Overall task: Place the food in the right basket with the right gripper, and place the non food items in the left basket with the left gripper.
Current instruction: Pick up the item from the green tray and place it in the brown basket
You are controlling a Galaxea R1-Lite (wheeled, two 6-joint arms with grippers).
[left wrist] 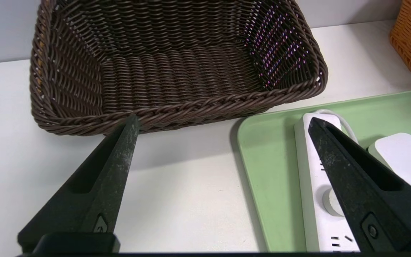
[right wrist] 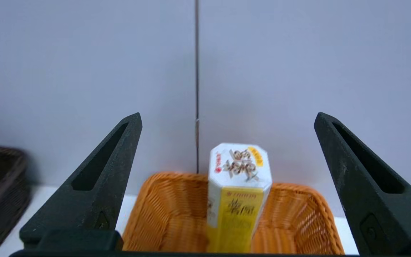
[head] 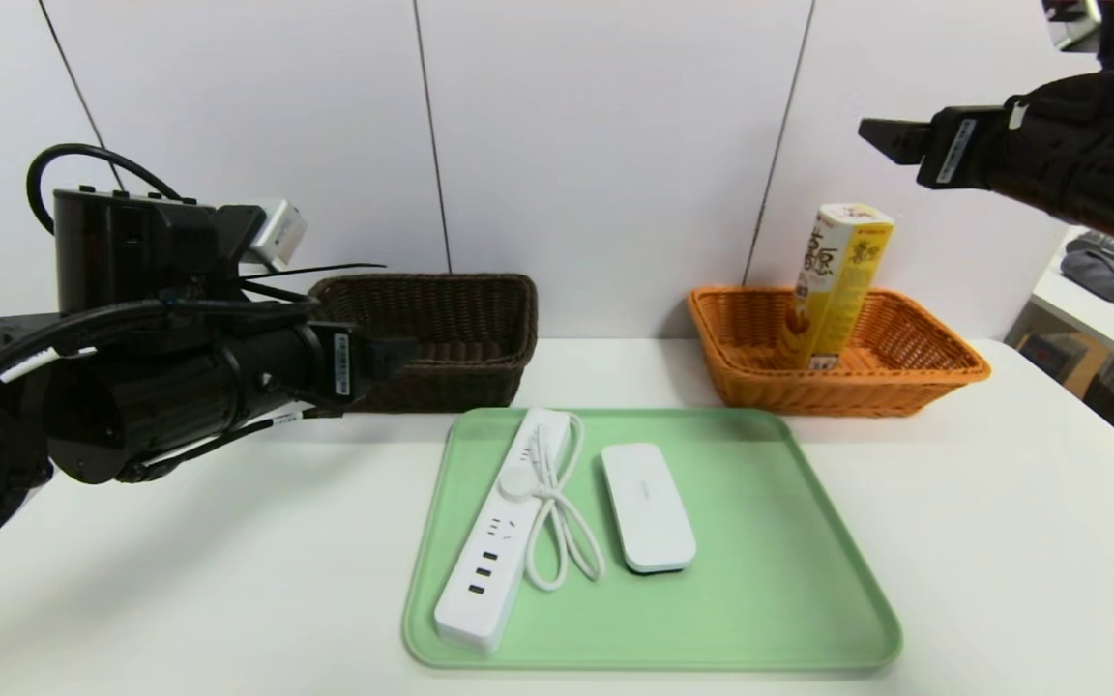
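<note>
The food, a yellow and cream snack carton (head: 833,290) (right wrist: 237,200), stands tilted inside the orange right basket (head: 924,372) (right wrist: 298,214). My right gripper (head: 881,135) (right wrist: 227,116) hangs open above it and apart from it, with nothing between its fingers. A white power strip (head: 494,541) (left wrist: 316,185) with a looped cord and a flat white oblong device (head: 647,507) (left wrist: 405,160) lie on the green tray (head: 770,541) (left wrist: 269,171). My left gripper (head: 393,356) (left wrist: 223,119) hovers open and empty just in front of the empty dark brown left basket (head: 460,329) (left wrist: 177,64).
Both baskets sit against the white panelled wall behind the tray. A side table (head: 1079,309) with dark bundled items stands off the right edge of the white worktable.
</note>
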